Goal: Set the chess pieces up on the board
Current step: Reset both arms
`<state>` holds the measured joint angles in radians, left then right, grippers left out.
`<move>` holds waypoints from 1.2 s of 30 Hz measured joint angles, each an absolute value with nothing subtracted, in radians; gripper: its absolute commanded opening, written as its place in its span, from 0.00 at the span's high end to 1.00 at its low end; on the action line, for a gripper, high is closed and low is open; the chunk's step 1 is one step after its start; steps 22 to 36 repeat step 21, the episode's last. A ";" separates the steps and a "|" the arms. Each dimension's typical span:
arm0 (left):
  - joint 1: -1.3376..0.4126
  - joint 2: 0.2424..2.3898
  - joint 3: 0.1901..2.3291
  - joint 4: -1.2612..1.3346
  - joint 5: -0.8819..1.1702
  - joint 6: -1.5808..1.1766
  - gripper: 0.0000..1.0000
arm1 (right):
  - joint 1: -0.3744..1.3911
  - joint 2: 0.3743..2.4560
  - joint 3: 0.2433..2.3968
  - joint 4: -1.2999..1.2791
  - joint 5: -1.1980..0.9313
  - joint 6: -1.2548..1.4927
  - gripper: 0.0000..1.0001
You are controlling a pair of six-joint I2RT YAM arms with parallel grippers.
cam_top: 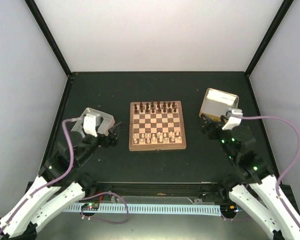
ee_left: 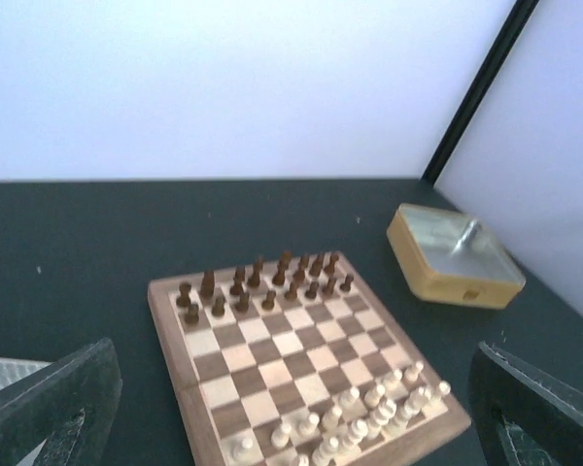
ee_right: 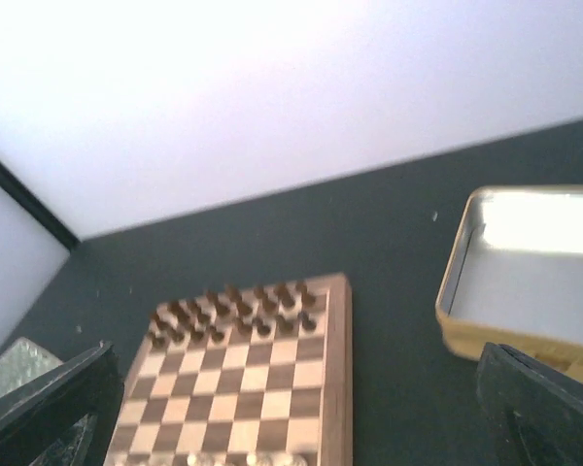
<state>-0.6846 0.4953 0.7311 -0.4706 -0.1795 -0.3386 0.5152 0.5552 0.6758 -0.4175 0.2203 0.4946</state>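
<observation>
At the middle of the dark tabletop [cam_top: 90,165]: one small wooden chessboard [cam_top: 157,124], with cream pieces [cam_top: 152,137] standing over its two nearest rows and dark pieces [cam_top: 155,106] over its two farthest rows. Left of the chessboard: left pincer [cam_top: 112,135], jaws spread wide and holding nothing, just beside a grey tray [cam_top: 104,118]. Right of the chessboard: right pincer [cam_top: 208,126], likewise wide apart and empty, next to a shallow yellow-sided tin [cam_top: 219,104].

No readable text, no labels, no numbers (the board [cam_top: 157,125] bears none)
</observation>
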 measured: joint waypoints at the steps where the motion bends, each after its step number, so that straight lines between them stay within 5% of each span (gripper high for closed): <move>1: -0.685 0.461 0.738 -0.474 -0.185 -0.331 0.01 | 0.515 0.522 0.696 -0.435 0.238 0.487 0.00; 19: -0.685 0.308 0.854 -0.616 -0.303 -0.284 0.01 | 0.515 0.208 0.751 -0.578 0.451 0.432 0.00; 36: -0.685 0.292 0.852 -0.619 -0.303 -0.284 0.01 | 0.515 0.193 0.748 -0.580 0.459 0.432 0.00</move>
